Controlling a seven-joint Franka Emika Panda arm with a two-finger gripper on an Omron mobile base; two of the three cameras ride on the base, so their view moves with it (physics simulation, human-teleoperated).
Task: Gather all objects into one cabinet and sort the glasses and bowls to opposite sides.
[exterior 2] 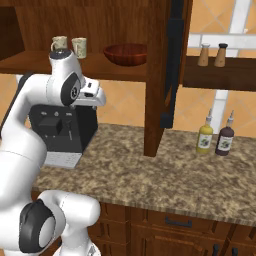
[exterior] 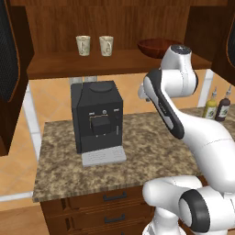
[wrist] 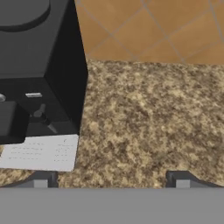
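Note:
Two cream tumblers [exterior: 83, 45] [exterior: 106, 46] stand side by side on the left of the cabinet [exterior: 55, 66] shelf. The wide dark red-brown bowl [exterior: 153, 46] rests on the right of that shelf. From the other side, the tumblers [exterior 2: 59, 43] [exterior 2: 79, 47] and bowl [exterior 2: 126, 53] sit in the cabinet [exterior 2: 115, 20] above my arm. The grey tumbler is out of view. My gripper [wrist: 111, 181] is open and holds nothing. It hangs over the speckled counter, just right of the coffee machine, below the shelf.
A black coffee machine [exterior: 96, 117] [wrist: 39, 65] stands on the granite counter [exterior: 147, 147]. A yellow bottle [exterior 2: 204, 137] and a dark one [exterior 2: 225, 140] stand at the right. Two spice jars [exterior 2: 203, 55] sit on a dark shelf. A cabinet door [exterior 2: 172, 65] hangs open.

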